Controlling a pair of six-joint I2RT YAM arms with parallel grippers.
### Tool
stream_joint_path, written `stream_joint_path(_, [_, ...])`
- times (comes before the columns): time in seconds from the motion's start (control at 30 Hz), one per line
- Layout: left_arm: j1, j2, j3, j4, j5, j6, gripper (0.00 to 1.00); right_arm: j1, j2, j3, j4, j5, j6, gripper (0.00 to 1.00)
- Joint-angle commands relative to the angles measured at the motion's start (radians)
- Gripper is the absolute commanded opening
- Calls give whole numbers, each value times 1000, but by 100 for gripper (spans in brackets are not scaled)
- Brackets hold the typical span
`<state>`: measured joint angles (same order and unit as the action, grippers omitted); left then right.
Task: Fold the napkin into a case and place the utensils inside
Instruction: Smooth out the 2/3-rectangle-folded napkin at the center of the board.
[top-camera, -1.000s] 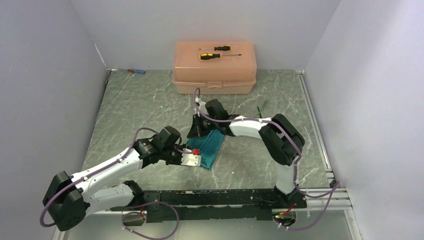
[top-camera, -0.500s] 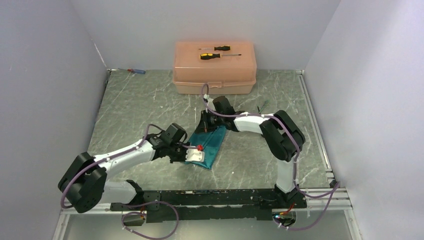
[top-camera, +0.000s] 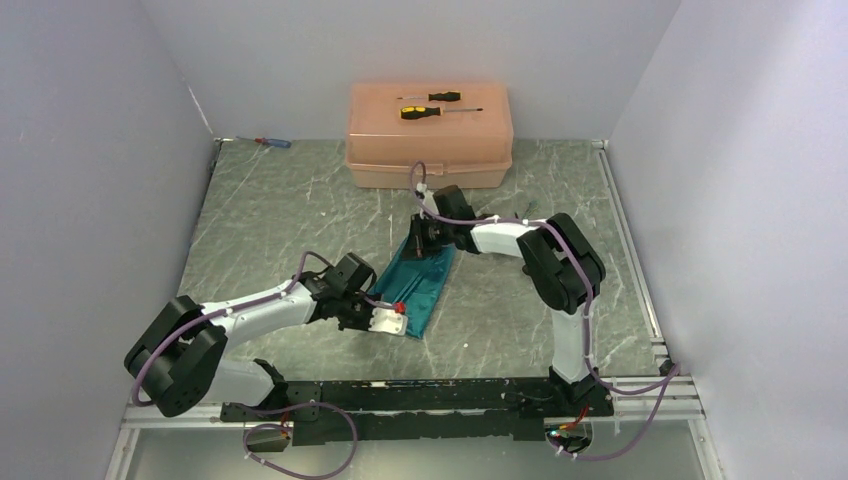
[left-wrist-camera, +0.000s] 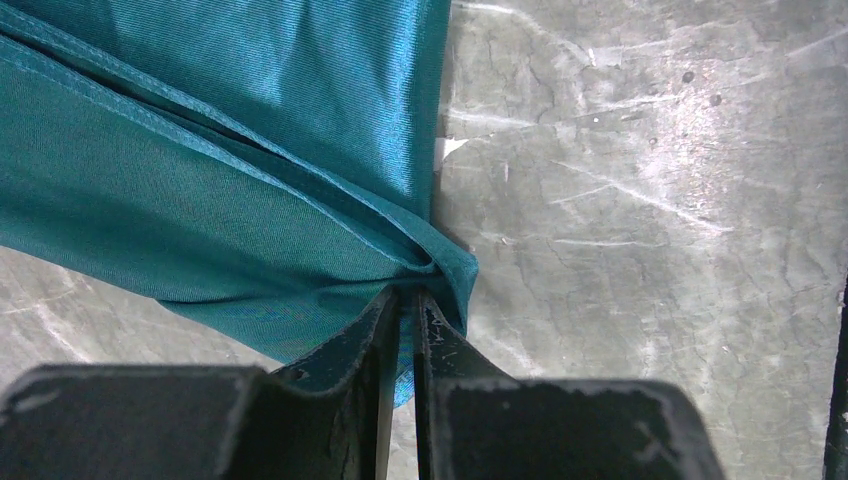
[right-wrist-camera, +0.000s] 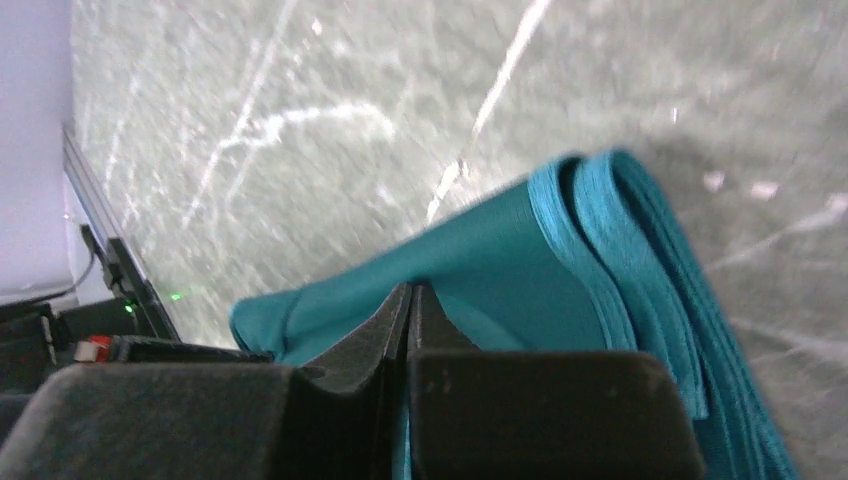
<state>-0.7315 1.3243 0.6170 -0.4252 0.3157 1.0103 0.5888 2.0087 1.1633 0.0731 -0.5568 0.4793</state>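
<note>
The teal napkin (top-camera: 422, 281) lies folded into a long narrow strip at the table's middle, running from near left to far right. My left gripper (top-camera: 397, 318) is shut on its near corner; the left wrist view shows the fingers pinching the cloth's folded corner (left-wrist-camera: 445, 265). My right gripper (top-camera: 425, 240) is shut on the far end; the right wrist view shows layered folds of the cloth (right-wrist-camera: 560, 240) rising over its tips. A thin dark fork with greenish tines (top-camera: 521, 213) lies just behind the right arm. The spoon is out of view.
A peach plastic box (top-camera: 430, 150) stands at the back with two yellow-and-black screwdrivers (top-camera: 432, 104) on its lid. A small red-and-blue screwdriver (top-camera: 272, 142) lies at the back left corner. A metal rail (top-camera: 628, 250) runs along the table's right edge.
My right gripper has carried the napkin's far end farther back and right, and the left gripper has come down at the near corner. The cloth now lies longer and flatter.
</note>
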Motion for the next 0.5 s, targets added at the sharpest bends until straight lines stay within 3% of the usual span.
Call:
stream_joint_path(0.0, [-7,12,-10,24,-4,18,16,-2,3,107,19,-25,-11,4])
stream_joint_path(0.3, [-8,-4,43,10,-37,-51,25,-31,100,103,5,49,-45,3])
stream_joint_path(0.47, [-4,-38,119,-5,-25,-140,31,-50,31,89,3,70,-61,7])
